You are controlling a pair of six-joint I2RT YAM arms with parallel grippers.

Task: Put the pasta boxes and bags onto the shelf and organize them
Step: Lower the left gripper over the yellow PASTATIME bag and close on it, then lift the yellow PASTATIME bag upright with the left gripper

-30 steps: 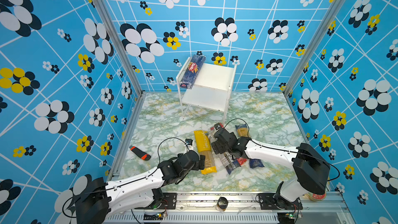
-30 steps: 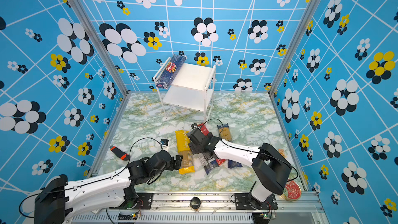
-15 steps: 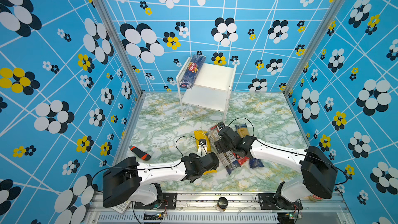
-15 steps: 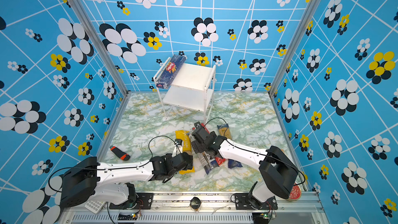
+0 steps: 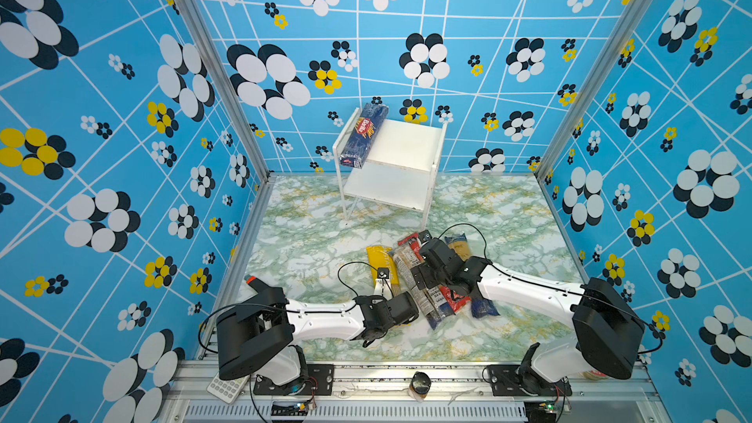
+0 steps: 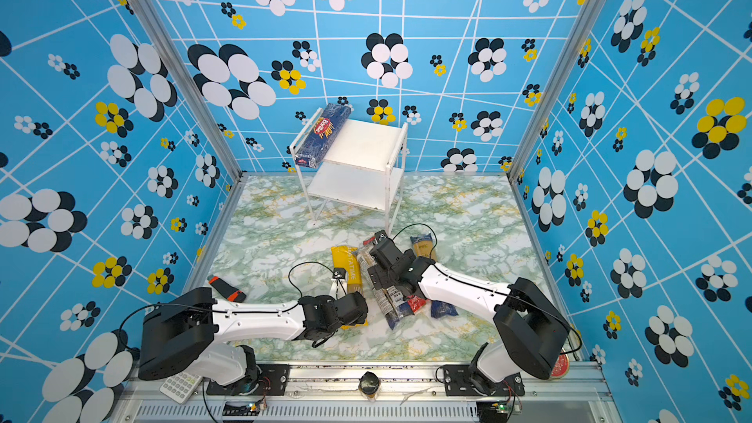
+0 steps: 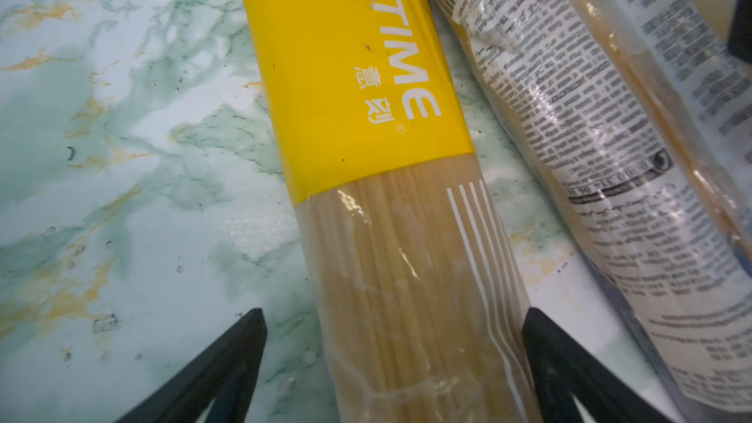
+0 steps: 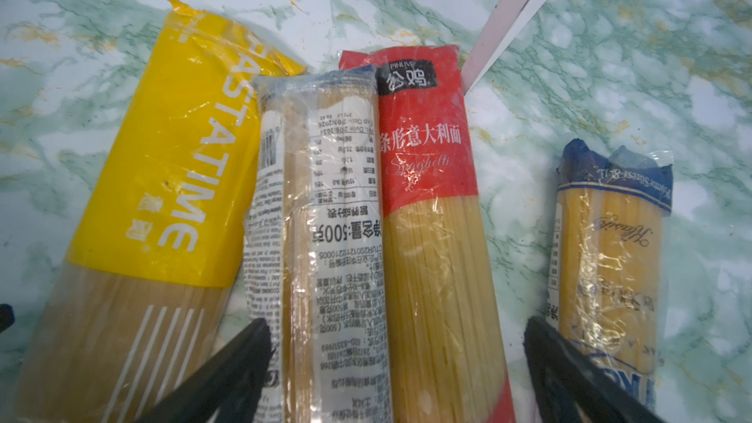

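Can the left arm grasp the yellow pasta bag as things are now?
Likely yes. The left fingers are open on both sides of the yellow bag; bare table shows between it and the white-labelled bag, so nothing seems in the way.

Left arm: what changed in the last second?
The left gripper swung right, stretching low over the near end of the yellow-wrapped clear spaghetti bag; its jaws stand open astride it, not closed. The right gripper barely shifted, jaws open above the white-labelled clear bag and red-ended clear bag. The bags, dark blue Barilla box and white two-tier shelf stayed put.
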